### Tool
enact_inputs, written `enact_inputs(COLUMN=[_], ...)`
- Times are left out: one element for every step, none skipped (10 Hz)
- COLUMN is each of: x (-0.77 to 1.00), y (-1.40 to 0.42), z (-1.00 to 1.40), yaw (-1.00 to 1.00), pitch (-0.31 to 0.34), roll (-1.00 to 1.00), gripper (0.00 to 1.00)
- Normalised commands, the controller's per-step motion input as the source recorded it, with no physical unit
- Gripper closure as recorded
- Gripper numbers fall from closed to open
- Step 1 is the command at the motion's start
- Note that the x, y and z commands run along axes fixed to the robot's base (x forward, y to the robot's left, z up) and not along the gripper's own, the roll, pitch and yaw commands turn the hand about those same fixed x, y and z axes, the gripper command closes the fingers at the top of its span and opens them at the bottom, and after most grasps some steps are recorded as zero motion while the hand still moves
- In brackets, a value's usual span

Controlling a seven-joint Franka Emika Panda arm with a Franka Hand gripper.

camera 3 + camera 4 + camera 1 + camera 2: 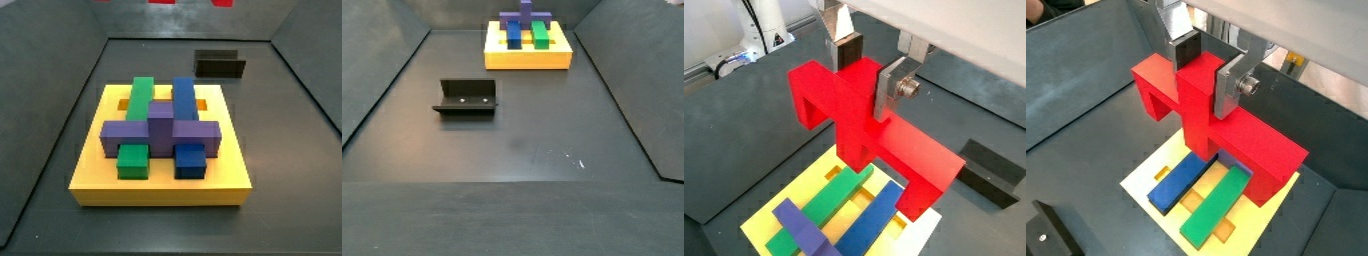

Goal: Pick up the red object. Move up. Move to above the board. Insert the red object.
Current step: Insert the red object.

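Note:
In both wrist views my gripper (869, 72) (1209, 72) is shut on the central stem of the red object (858, 110) (1193, 100). It holds the piece in the air above the board (771, 215) (1146, 170). The board is a thick yellow slab with a green block (140, 95), a blue block (183, 95) and a purple cross block (160, 130) in its slots. It also shows in a side view (529, 60). Neither side view shows the gripper. Small red patches (160, 2) touch one side view's upper edge.
The fixture, a dark L-shaped bracket (466, 97) (221, 65), stands on the dark floor away from the board; it also shows in the wrist views (991, 175) (1046, 235). Dark walls (54, 90) ring the floor.

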Motion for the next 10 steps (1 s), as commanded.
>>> enact_inputs(x=[-0.07, -0.05, -0.13, -0.03, 0.0, 0.02, 0.0, 0.0, 0.02, 0.17], y=[0.43, 0.47, 0.35, -0.11, -0.36, -0.29, -0.11, 0.0, 0.09, 0.0], z=[-0.37, -0.4, -0.47, -0.57, -0.59, -0.55, -0.57, -0.61, -0.62, -0.47], yaw=[-0.09, -0.08, -0.04, 0.12, 0.35, 0.37, 0.38, 0.26, 0.2, 0.16], pitch=[-0.054, -0.044, -0.074, -0.147, -0.194, -0.187, -0.194, -0.201, -0.216, -0.127], roll=[0.11, 0.24, 0.3, 0.32, 0.26, 0.29, 0.27, 0.21, 0.14, 0.03], gripper=[1.0, 1.0, 1.0, 1.0, 1.0, 1.0, 1.0, 1.0, 1.0, 1.0])
